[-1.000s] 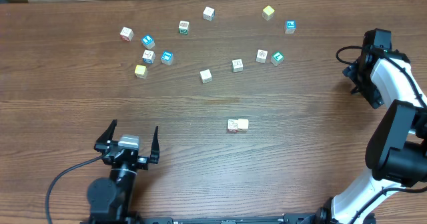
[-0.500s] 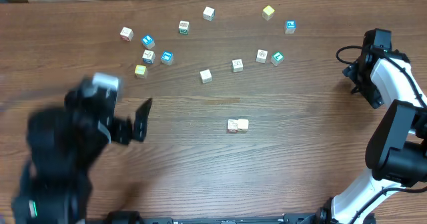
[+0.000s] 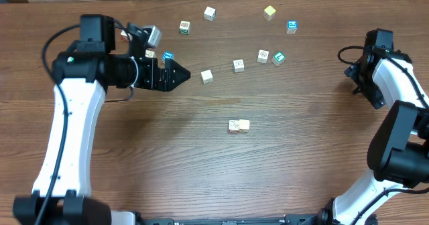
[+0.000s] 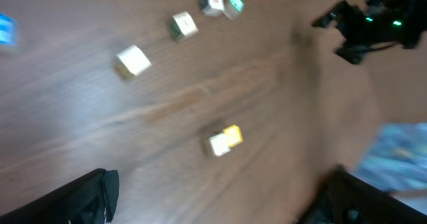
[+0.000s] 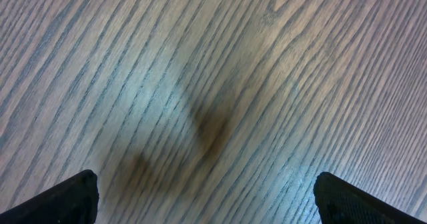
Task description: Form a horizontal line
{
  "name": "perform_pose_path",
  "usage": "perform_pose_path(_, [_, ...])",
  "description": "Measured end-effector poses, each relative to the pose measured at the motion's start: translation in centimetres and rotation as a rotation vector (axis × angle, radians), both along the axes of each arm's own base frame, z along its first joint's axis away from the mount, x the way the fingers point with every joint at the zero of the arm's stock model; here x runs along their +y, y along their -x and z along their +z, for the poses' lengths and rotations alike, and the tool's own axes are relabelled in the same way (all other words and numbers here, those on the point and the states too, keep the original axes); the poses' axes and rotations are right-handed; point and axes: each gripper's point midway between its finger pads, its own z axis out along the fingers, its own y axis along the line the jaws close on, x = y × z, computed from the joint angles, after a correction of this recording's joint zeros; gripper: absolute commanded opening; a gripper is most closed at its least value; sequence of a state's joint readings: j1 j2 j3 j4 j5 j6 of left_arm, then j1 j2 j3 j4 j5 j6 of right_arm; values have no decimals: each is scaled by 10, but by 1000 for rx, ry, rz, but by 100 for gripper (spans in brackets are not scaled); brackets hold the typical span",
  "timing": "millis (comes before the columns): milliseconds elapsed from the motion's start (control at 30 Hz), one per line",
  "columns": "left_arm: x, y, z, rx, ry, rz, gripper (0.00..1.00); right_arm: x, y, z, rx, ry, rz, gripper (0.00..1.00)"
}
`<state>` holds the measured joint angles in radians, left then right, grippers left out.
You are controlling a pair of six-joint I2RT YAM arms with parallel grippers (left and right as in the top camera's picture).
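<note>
A short horizontal row of two touching cubes (image 3: 238, 125) lies mid-table: a whitish printed one on the left, a pale yellow one on the right. The left wrist view shows the same pair (image 4: 223, 141), blurred. My left gripper (image 3: 177, 74) hangs open and empty above the table's left-middle, pointing right, well up and left of the pair. Only its dark fingers (image 4: 93, 194) show in its wrist view. My right gripper (image 3: 360, 71) is open at the far right edge. Its wrist view (image 5: 207, 197) shows only bare wood between the fingers.
Loose white, blue-marked and yellow cubes are scattered across the far half, among them a white cube (image 3: 207, 76) just right of the left gripper, another (image 3: 238, 65) and a yellow one (image 3: 269, 12). The left arm covers some cubes at far left.
The left arm has swung up from the front edge to the far left-middle, its gripper still open and now pointing right. The right arm and the cube pair have not moved.
</note>
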<state>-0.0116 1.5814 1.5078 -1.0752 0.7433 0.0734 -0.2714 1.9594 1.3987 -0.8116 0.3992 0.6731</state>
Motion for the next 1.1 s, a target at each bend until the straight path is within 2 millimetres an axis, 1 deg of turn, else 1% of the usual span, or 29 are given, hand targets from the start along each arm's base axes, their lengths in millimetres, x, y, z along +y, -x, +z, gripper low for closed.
perform_pose_path(67, [-6,3,-10,69,42,-17,19,0,0,0,1,0,0,100])
perform_pose_path(100, [-8,4,-15,102,58,-23,4,0,0,0,0,0,0,100])
perform_pose_path(233, [-13,9,-36,227,91,-35,4,0,0,0,1,0,0,100])
perform_pose_path(367, [-21,13,-58,303,60,-57,4,0,0,0,0,0,0,100])
perform_pose_path(467, [-26,16,-75,348,-14,-57,4,0,0,0,0,0,0,100])
perform_pose_path(700, [-40,29,-115,416,-290,-39,4,0,0,0,1,0,0,100])
perform_pose_path(833, [-51,32,-127,393,-409,-31,4,0,0,0,1,0,0,100])
perform_pose_path(1100, [-81,30,-132,290,-507,-33,4,0,0,0,0,0,0,100])
